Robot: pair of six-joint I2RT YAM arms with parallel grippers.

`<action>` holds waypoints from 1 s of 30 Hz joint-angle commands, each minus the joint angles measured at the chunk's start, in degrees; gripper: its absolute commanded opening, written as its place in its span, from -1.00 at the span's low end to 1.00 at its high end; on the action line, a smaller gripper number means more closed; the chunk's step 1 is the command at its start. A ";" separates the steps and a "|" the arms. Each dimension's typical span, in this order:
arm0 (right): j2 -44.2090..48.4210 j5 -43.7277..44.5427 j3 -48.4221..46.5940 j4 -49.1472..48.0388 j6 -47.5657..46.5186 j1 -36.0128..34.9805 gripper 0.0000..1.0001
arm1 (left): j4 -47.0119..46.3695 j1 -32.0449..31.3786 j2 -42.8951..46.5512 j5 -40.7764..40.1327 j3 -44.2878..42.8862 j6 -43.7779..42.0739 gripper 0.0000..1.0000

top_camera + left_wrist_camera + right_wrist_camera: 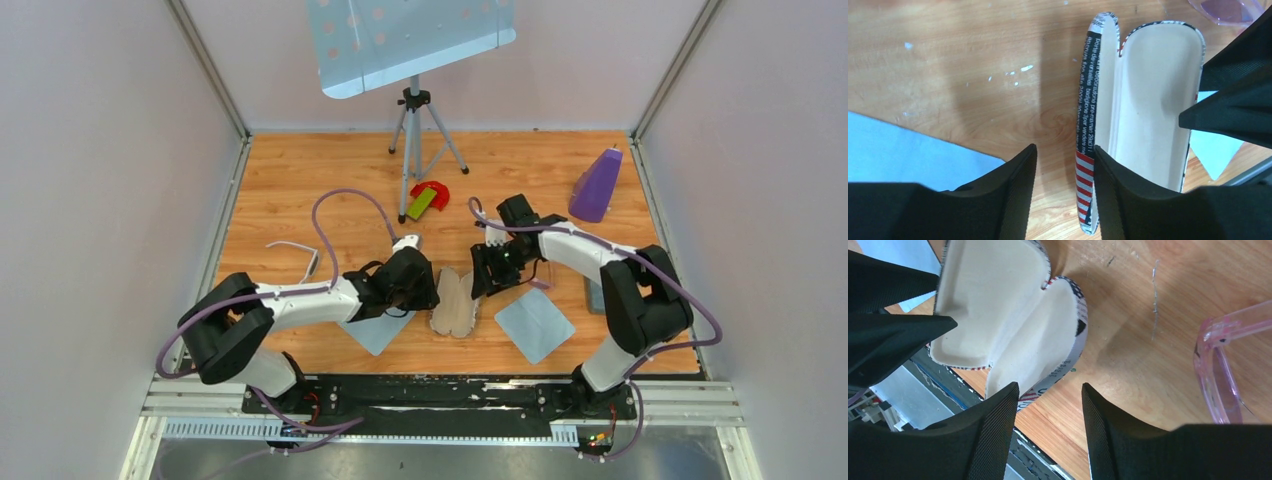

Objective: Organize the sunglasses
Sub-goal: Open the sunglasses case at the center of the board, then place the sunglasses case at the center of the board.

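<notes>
- Top view: on the wooden table (300,180), walled on three sides, an oblong case (455,305) is laid open between the left gripper (422,288) and right gripper (487,278), both crowded against it. A flat cloth (375,332) is spread at each side. A tripod (412,130) and a purple object (597,185) are set well behind.
- Left wrist: the ribbed fingers (1013,200) are parted, with nothing clamped. The case's printed rim is seen in the gap, with cream lining beyond. The sunglasses (1230,10) are cut off at the top corner, past the case's end.
- Right wrist: the jaws are likewise held apart, unloaded. The clear pink sunglasses (1218,375) are laid on bare wood, apart from the case.
</notes>
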State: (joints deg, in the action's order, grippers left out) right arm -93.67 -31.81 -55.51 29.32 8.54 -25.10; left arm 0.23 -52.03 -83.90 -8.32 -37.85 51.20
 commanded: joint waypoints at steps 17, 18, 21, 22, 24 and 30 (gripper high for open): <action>25.66 3.39 -1.63 13.92 -18.93 8.30 0.20 | 18.21 -0.35 -6.85 1.14 -21.63 -32.53 -0.97; 26.58 3.66 -1.36 14.18 -19.33 8.38 0.20 | 19.23 -0.33 -7.36 0.37 -23.31 -35.76 -1.00; 28.67 4.71 -0.48 14.27 -20.03 8.62 0.20 | 23.40 -0.30 -8.45 -2.26 -27.71 -44.23 -1.00; 29.12 4.98 -0.23 14.27 -20.05 8.72 0.20 | 24.59 -0.23 -8.61 -3.52 -29.35 -46.41 -1.00; 29.97 5.19 -0.01 14.23 -20.41 8.91 0.20 | 24.99 0.18 -8.15 -5.55 -31.02 -48.53 -1.00; 31.87 7.11 1.31 13.61 -21.67 8.93 0.20 | 22.56 -0.52 -8.70 -15.12 -33.74 -62.30 -1.00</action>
State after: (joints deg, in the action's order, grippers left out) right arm -63.51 -26.79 -55.57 41.65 -11.00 -17.08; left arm 23.09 -52.23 -91.79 -14.70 -68.82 2.07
